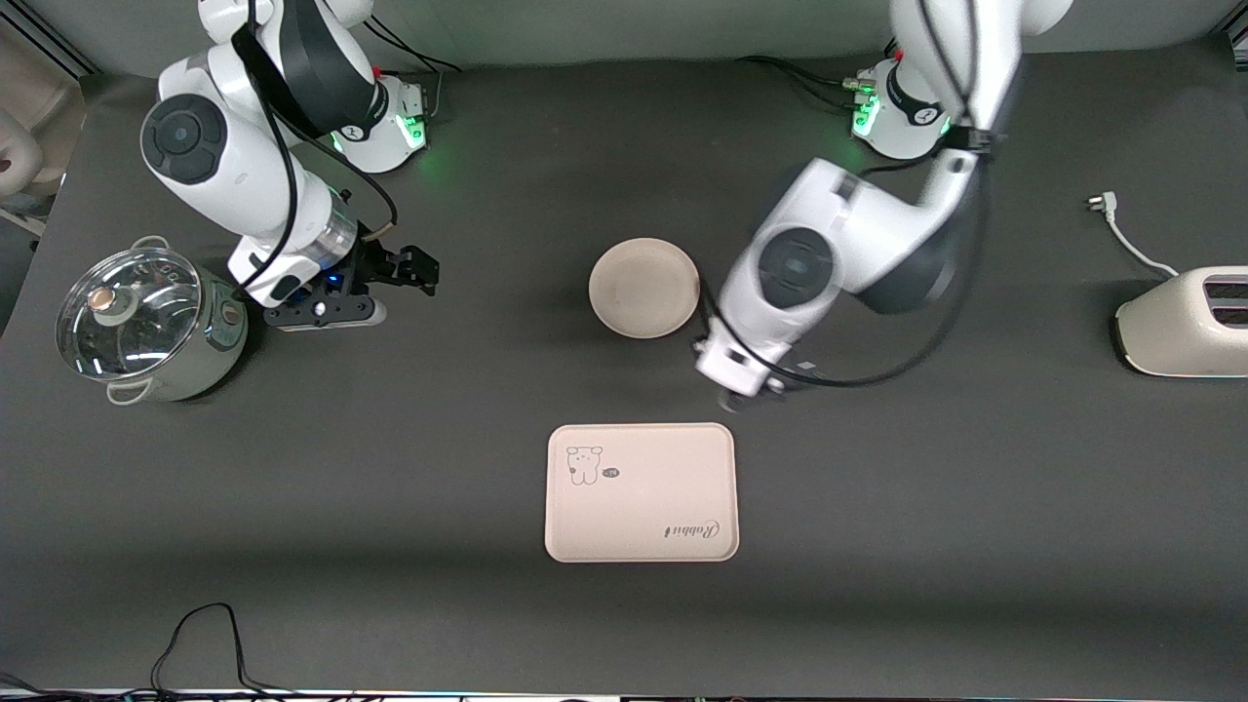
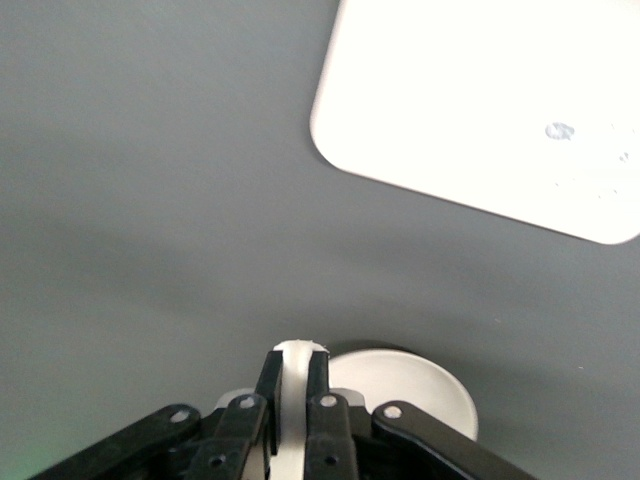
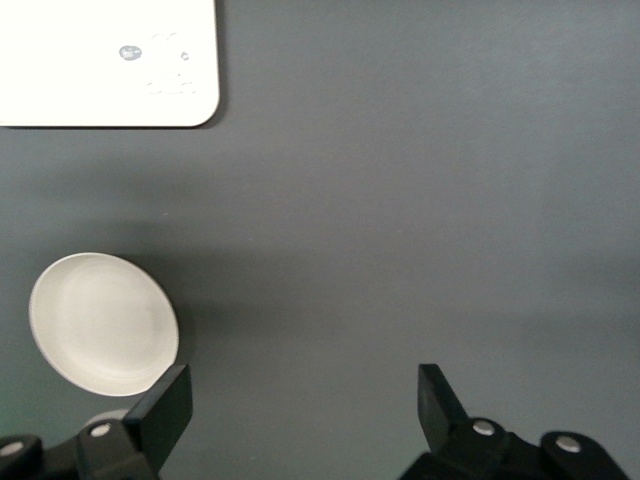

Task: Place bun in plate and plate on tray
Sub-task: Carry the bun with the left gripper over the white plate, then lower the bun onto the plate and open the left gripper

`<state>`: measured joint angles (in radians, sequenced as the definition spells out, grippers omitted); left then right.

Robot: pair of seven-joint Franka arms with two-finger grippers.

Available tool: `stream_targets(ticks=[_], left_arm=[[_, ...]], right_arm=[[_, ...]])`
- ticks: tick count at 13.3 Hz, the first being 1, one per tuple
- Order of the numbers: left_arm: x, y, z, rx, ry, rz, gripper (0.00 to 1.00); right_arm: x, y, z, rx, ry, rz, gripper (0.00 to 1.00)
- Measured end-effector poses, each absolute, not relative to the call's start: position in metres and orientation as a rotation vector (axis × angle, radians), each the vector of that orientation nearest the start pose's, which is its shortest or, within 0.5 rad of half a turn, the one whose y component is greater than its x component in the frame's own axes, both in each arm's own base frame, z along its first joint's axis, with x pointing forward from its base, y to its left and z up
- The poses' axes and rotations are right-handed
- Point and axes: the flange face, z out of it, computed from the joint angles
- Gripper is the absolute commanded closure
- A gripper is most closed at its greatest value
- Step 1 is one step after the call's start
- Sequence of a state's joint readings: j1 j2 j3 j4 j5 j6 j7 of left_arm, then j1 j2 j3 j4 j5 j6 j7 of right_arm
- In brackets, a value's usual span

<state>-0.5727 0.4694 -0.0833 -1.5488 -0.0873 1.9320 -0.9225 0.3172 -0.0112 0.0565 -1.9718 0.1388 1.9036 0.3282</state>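
The round cream plate (image 1: 643,288) sits empty mid-table; it also shows in the left wrist view (image 2: 425,385) and the right wrist view (image 3: 103,322). The cream-pink tray (image 1: 641,492) with the "Rabbit" lettering lies nearer to the front camera than the plate, and shows in the left wrist view (image 2: 490,100) and the right wrist view (image 3: 100,60). My left gripper (image 2: 296,372) is shut on the small white bun (image 2: 298,355), high over the table between plate and tray. In the front view its wrist (image 1: 746,366) hides the bun. My right gripper (image 1: 421,271) is open and empty, waiting toward the right arm's end; it also shows in its own wrist view (image 3: 302,405).
A green pot with a glass lid (image 1: 146,322) stands at the right arm's end. A cream toaster (image 1: 1185,322) with its loose plug and cord (image 1: 1116,219) stands at the left arm's end. A black cable (image 1: 195,634) loops at the table's front edge.
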Motion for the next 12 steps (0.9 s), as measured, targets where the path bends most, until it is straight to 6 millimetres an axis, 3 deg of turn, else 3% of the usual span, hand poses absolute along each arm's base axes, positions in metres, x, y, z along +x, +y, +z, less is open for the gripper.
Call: stream_targets(ticks=[2, 5, 8, 12], left_arm=[[0.5, -0.445, 0.34, -3.114, -0.495, 0.208, 0.87], [0.458, -0.466, 0.294, -3.1, -0.503, 0.201, 0.87], [0.436, -0.48, 0.274, -3.082, -0.505, 0.203, 0.85], [0.41, -0.499, 0.232, -3.052, -0.493, 0.202, 0.81]], right_arm=[[0.505, 0.209, 0.467, -3.029, 0.01, 0.156, 0.0], [0.506, 0.207, 0.466, -3.028, 0.003, 0.159, 0.0], [0.509, 0.207, 0.464, -3.018, 0.012, 0.129, 0.0], [0.514, 0.217, 0.446, -3.012, 0.001, 0.12, 0.0]])
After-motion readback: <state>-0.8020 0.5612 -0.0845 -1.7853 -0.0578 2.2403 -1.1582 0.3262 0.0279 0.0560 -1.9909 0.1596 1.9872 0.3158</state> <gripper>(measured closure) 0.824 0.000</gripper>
